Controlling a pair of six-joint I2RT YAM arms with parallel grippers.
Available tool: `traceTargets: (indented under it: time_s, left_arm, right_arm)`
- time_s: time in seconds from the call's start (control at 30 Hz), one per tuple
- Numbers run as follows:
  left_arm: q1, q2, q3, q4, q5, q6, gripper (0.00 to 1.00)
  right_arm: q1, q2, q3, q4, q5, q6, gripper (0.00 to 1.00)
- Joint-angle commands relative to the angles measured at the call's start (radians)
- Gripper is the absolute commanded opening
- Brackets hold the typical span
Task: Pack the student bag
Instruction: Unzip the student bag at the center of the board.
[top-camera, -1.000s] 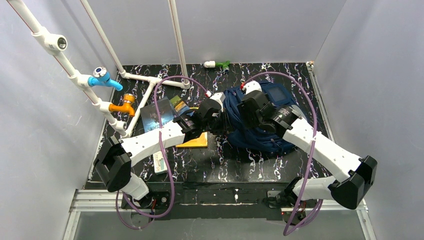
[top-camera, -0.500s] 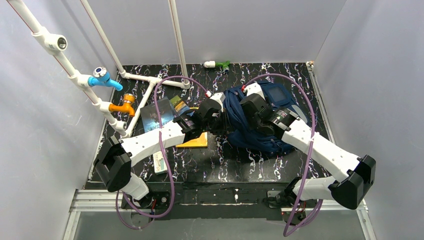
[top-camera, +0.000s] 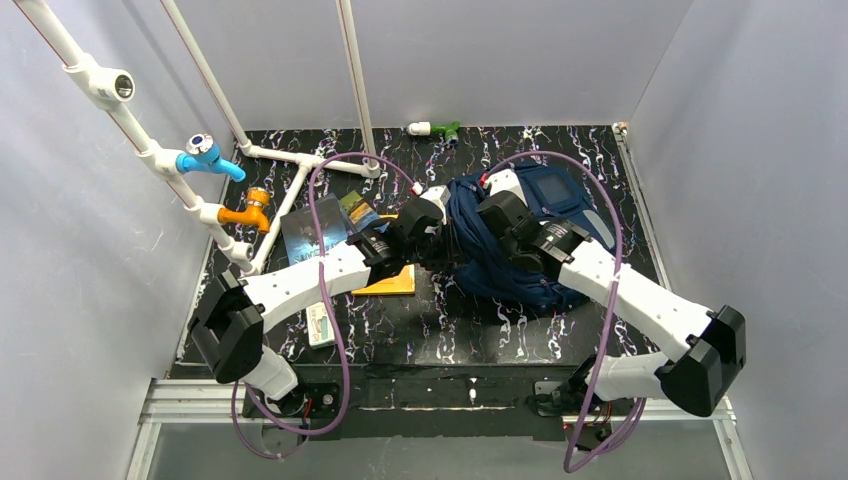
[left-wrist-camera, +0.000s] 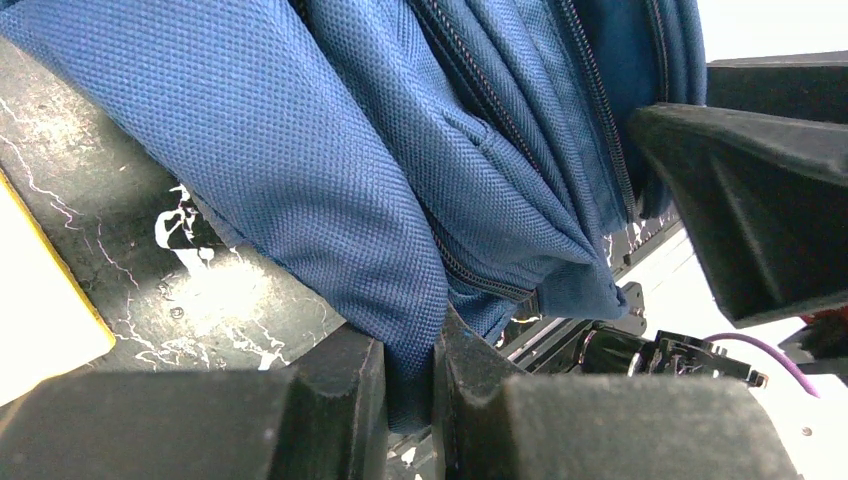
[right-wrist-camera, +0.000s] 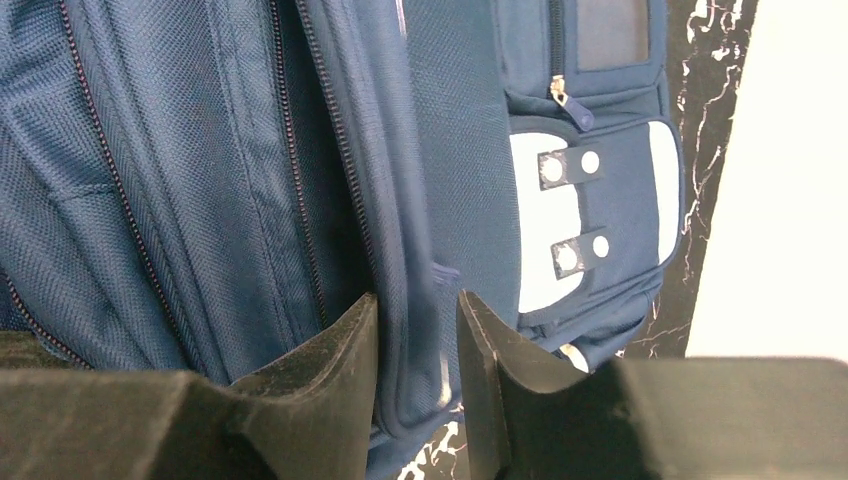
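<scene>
Grey walls closed in a black marbled table, arms bolted at the near edge. Biggest thing on it was the student bag, navy, lying slumped right of centre toward the far side, front pocket facing the far right corner. Its white patch with two dark snap tabs showed in the right wrist view, with a zip pull above it. Both arms reached in over the bag from either side. The left gripper was at the bag's left edge, fingers almost together and pinching a fold of blue fabric well above the table top. The right gripper sat on top of the bag, fingers a narrow gap apart with a ridge of fabric beside a zip line between them, not yet gripped. A white pipe frame ran up the left wall and across the far left of the table, carrying a blue valve and an orange valve. A dark glossy book lay behind the left arm, and a yellow book stuck out under that arm's wrist, just beside the bag. A small white box lay nearer the front left. A green and white item lay at the far edge, too small to identify.
</scene>
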Motion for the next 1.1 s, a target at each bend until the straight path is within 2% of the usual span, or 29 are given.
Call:
traceTargets:
  time_s: [0.0,0.13,0.2,0.27,0.4,0.57,0.8,1.03,1.07]
  left_arm:
    - [-0.011,-0.009,0.044,-0.033,0.06,0.007,0.0]
    - [-0.012,-0.001,0.049,-0.03,0.067,0.004,0.0]
    - [-0.011,0.003,0.05,-0.028,0.071,0.004,0.0]
    - [-0.01,0.009,0.052,-0.03,0.069,0.002,0.0]
    - [-0.009,0.025,0.05,-0.06,0.04,0.0,0.0]
    - [0.017,0.031,0.014,-0.065,0.034,-0.027,0.0]
    - [0.043,0.036,-0.008,-0.081,0.027,-0.031,0.0]
    - [0.044,0.083,0.051,-0.208,0.022,0.015,0.0]
    - [0.044,0.082,0.054,-0.218,0.026,0.03,0.03]
  right_arm:
    - [-0.005,0.045,-0.024,0.009,-0.005,-0.04,0.43]
    - [-0.005,0.06,-0.032,0.029,-0.006,-0.069,0.49]
    - [-0.005,0.065,-0.03,0.028,0.007,-0.075,0.48]
    - [-0.005,0.06,-0.015,0.004,0.064,-0.059,0.34]
    - [-0.005,-0.008,0.009,-0.015,0.169,-0.036,0.18]
    - [-0.005,-0.147,-0.034,0.084,0.153,-0.066,0.03]
    - [-0.006,-0.182,-0.068,0.128,0.156,-0.086,0.01]
    - [-0.007,-0.173,-0.095,0.142,0.154,-0.071,0.01]
    - [-0.007,-0.177,-0.099,0.147,0.149,-0.069,0.01]
